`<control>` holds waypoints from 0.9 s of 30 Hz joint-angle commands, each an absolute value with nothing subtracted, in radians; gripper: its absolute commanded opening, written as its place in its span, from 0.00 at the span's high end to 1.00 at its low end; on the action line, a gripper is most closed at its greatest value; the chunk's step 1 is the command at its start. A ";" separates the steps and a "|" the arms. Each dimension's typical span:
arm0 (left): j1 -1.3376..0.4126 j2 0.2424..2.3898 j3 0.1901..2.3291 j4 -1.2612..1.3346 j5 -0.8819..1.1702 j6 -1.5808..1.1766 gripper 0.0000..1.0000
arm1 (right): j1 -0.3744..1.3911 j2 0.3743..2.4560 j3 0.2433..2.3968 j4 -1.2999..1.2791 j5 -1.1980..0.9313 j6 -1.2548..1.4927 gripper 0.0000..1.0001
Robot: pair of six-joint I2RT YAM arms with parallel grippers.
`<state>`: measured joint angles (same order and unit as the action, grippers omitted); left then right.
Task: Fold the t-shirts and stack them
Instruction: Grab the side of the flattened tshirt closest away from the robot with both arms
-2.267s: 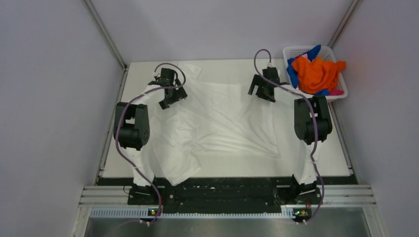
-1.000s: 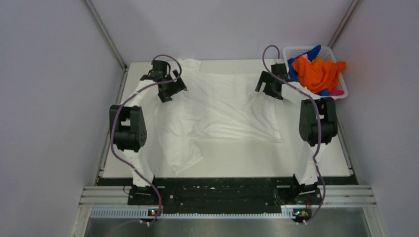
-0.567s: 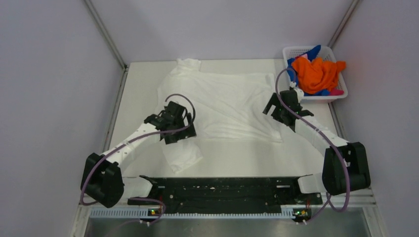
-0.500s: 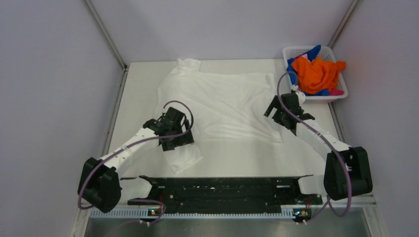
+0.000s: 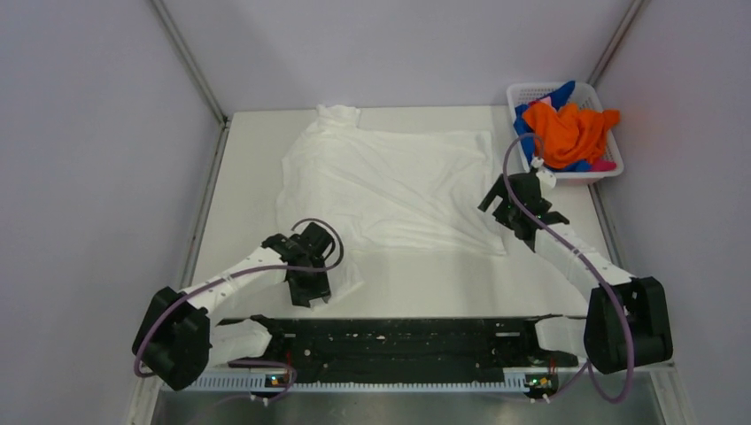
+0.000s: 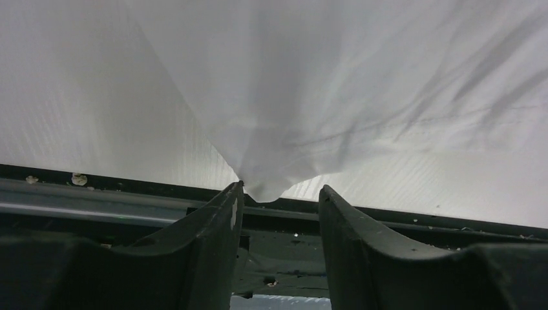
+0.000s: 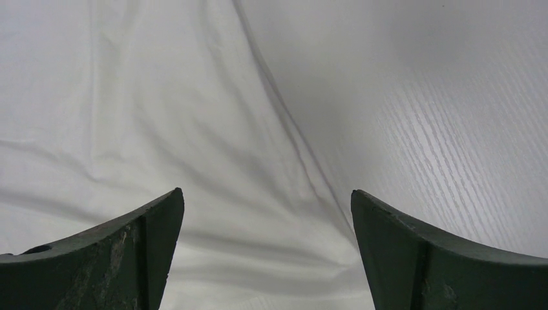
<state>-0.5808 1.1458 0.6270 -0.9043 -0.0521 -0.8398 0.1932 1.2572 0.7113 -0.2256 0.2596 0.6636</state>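
A large white t-shirt [image 5: 390, 181] lies spread flat over the middle and far part of the table; no printed marks show. Its near left flap [image 5: 341, 274] reaches towards the front edge. My left gripper [image 5: 316, 295] is open at that flap; in the left wrist view the cloth's corner tip [image 6: 266, 187] hangs between the open jaws [image 6: 279, 194], touching the left fingertip [image 6: 234, 194]. My right gripper [image 5: 501, 211] is open and empty over the shirt's right edge [image 7: 194, 129], its jaws [image 7: 266, 194] wide apart. Orange [image 5: 567, 131], blue [image 5: 558, 93] and pink [image 5: 605, 166] shirts are piled in the basket.
The white lattice basket [image 5: 530, 88] stands at the far right corner. A black rail [image 5: 398, 336] runs along the table's front edge and shows just beyond the left fingers [image 6: 129, 213]. Bare table [image 7: 452, 97] lies right of the shirt.
Both arms have drawn back from the table's far edge, leaving the white shirt spread flat. The left gripper has come down to the shirt's near left corner; the right sits at its right edge.
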 commanded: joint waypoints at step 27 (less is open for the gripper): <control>-0.588 1.260 0.615 -0.837 -0.066 -0.852 1.00 | 0.179 0.940 0.489 -0.316 0.268 0.836 0.09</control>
<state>-0.5835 1.2846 0.6262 -0.8696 -0.0547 -0.8379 0.1864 0.9806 0.5270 -0.2756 0.3016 0.7876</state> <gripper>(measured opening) 0.021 0.939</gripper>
